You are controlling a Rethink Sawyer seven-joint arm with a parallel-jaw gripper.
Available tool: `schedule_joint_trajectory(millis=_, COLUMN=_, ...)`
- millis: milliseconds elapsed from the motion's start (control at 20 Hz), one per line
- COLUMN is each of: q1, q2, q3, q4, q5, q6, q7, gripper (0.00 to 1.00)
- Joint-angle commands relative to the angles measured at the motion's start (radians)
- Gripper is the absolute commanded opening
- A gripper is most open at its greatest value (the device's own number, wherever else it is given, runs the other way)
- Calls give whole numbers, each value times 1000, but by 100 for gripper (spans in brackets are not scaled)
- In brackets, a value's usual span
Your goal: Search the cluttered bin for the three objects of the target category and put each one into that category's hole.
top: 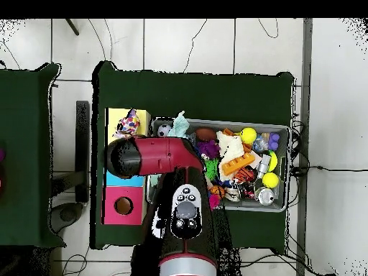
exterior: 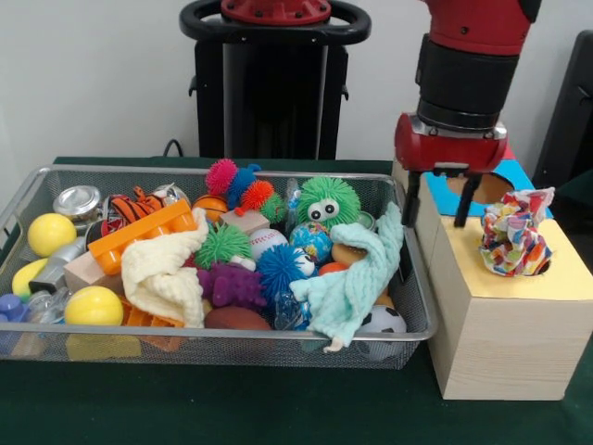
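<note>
A heart-and-spot printed cloth (exterior: 514,234) stands bunched up in the hole of the yellow-faced wooden box (exterior: 565,278), hiding most of the hole. It also shows in the overhead view (top: 128,123). No other printed cloth shows in the wire mesh bin (exterior: 232,333). My gripper (exterior: 436,202) hangs open and empty just behind and left of the yellow box, between the bin's right end and the blue-faced box (exterior: 516,174). In the overhead view the arm (top: 147,156) hides the gripper.
The bin holds a cream cloth (exterior: 165,271), a mint-green cloth (exterior: 357,278), spiky balls, yellow balls, an orange block and other toys. A red-faced box (top: 122,206) stands beyond the blue one. The robot pedestal (exterior: 273,83) rises behind the bin.
</note>
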Motion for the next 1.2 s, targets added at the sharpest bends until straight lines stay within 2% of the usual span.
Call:
schedule_joint_trajectory(millis=50, q1=3, q2=16, q3=-61, q4=89, q5=-75, q6=172, q7=72, gripper=100)
schedule_joint_trajectory(millis=400, q1=-23, q2=-51, q3=-39, q4=144, q5=-54, q6=227, q7=23, gripper=100)
schedule_joint_trajectory(millis=600, q1=-37, q2=-16, q3=-44, q4=106, q5=-68, q6=240, q7=16, gripper=100)
schedule_joint_trajectory(millis=750, q1=-54, q2=-50, q3=-40, q4=110, q5=-73, q6=260, q7=-12, gripper=100)
schedule_joint_trajectory(millis=1000, q1=-133, q2=-196, q3=-19, q4=179, q5=-94, q6=317, q7=-139, gripper=100)
schedule_joint_trajectory(millis=1200, q1=-211, q2=-313, q3=34, q4=255, q5=-72, q6=265, q7=-204, gripper=100)
